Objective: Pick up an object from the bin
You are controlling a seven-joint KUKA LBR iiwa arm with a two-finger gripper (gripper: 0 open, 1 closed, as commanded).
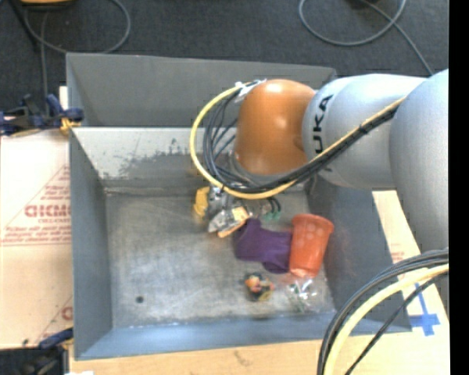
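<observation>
hand: hand [220, 208] is low in the bin [141, 272], near the back wall, about mid-width, tucked under the wrist's orange cover [270, 127].
hand state: cannot tell. The cover and cables hide the opening, and nothing is visibly held.
nearest things: yellow piece [201, 203] sits just to the view's left of the hand. Flat tan piece [233, 224] is just in front, toward the near wall. Both are touching it or nearly so; can't say which.
likely target: judging by position, one of those two. Neither is seen gripped.
key relation: yellow piece lies on the far side of the hand from the arm, the tan piece toward the purple cloth [263, 243]. Tan piece's long axis runs diagonally, its right end touching the cloth.
other things: orange cup [309, 244] is against the cloth's right edge. Small figure [256, 287] and clear crinkled thing [301, 292] lie nearer the front wall, apart from the hand.
risk: my read is that closing on the tan piece may drag the cloth along.
bin left half: bare floor.
</observation>
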